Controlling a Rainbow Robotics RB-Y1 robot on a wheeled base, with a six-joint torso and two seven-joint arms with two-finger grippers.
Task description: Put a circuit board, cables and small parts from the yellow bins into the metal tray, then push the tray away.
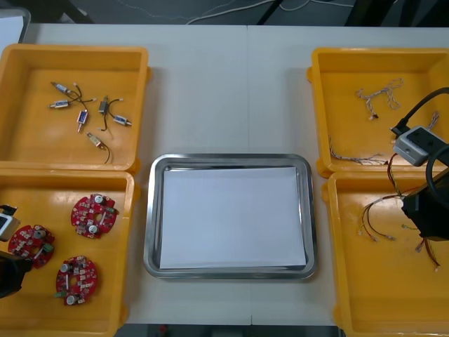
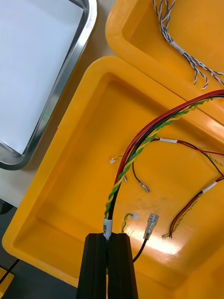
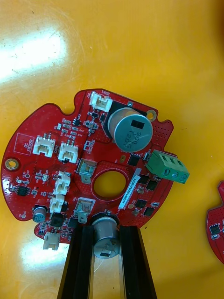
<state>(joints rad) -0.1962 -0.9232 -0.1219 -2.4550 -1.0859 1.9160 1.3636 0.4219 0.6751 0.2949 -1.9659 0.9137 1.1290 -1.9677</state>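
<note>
Red circuit board (image 3: 88,170) is gripped at its rim by the left gripper (image 3: 106,233). The black fingers (image 3: 81,261) are held apart only by a silver cylinder part on the board's edge, which is clamped between them. On the table this circuit board (image 1: 31,243) is found in the 8 o'clock bin (image 1: 105,302), counted from the metal tray (image 1: 228,159), at that bin's 9 o'clock side. A second board (image 1: 93,214) and a third board (image 1: 76,279) are left beside it. Whether the held one is off the bin floor cannot be told.

Right gripper (image 2: 108,237) is closed almost fully, and the red and yellow cable (image 2: 140,145) is pinched between its fingers just by a white sleeve. The cable is seen over the 4 o'clock bin (image 1: 379,281), with thinner cable ends strewn on the floor. Blue and white cables (image 1: 379,95) are kept in the 2 o'clock bin (image 1: 351,119), small metal parts (image 1: 84,112) in the 10 o'clock bin (image 1: 35,140).

The tray is white inside and nothing has been placed in it. Step judged: first picks, with both grasps made and transfer not yet begun. Next move called for: both loads are to be lifted clear of the bin walls, then carried inward, the board toward 3 o'clock and the cable toward 9 o'clock, and released over the tray. Loose ends are likely to be dragged by the long cable, so extra height is advised.
</note>
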